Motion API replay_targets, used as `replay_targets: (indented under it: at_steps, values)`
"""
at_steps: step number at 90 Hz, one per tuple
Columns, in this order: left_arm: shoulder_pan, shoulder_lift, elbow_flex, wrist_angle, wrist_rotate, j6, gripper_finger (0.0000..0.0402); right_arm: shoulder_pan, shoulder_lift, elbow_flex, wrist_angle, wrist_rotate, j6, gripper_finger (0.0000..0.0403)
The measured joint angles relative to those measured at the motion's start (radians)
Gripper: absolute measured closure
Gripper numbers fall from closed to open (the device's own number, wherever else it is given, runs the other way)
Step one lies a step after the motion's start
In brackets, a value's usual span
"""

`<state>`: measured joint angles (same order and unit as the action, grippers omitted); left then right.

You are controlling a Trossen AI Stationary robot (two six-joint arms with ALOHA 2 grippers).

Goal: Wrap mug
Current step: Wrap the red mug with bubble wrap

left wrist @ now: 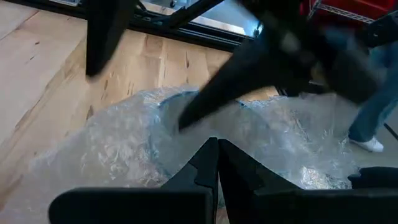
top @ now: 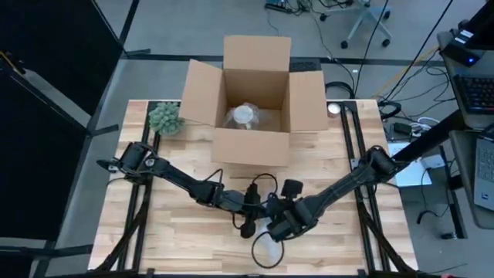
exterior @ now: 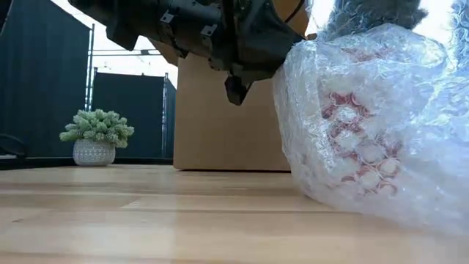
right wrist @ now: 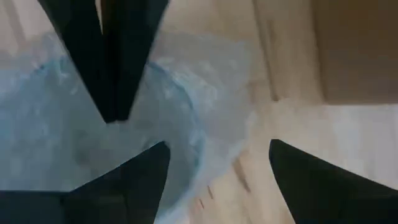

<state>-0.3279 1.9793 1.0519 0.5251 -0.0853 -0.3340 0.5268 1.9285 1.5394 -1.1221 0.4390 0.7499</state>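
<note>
The mug (exterior: 355, 139), showing red patterning, sits inside a clear bubble wrap bundle (exterior: 381, 125) that rests on the wooden table (top: 193, 239) near its front edge. The same wrap (top: 267, 249) lies below both grippers in the high view. My left gripper (left wrist: 217, 155) is shut, and its tips point down at the top of the wrap (left wrist: 124, 143). My right gripper (right wrist: 217, 149) hangs open above the wrap (right wrist: 74, 124). In the left wrist view its fingers (left wrist: 193, 112) stand apart above the bundle. My left gripper's shut fingertips (right wrist: 115, 106) come down from above at the top of the bubble wrap, over the round rim shape (right wrist: 186, 124) inside it. I cannot tell whether they touch the wrap or hold any of it.
An open cardboard box (top: 255, 100) stands at the table's far middle with a wrapped item (top: 247, 116) inside. A small potted plant (top: 165, 118) sits at the far left. Bare wood lies to the left and right of the bundle.
</note>
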Motion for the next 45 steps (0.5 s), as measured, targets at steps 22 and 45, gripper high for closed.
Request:
replay_targets:
  at_steps: [22,45]
  values:
    - [0.0,0.0,0.001,0.007,0.001,0.0,0.0402,-0.015,-0.007,-0.091,0.106,-0.059,0.008,0.014]
    - [0.0,0.0,0.0,0.005,0.001,0.0,0.0402,0.002,-0.094,0.032,-0.052,-0.12,-0.015,0.014]
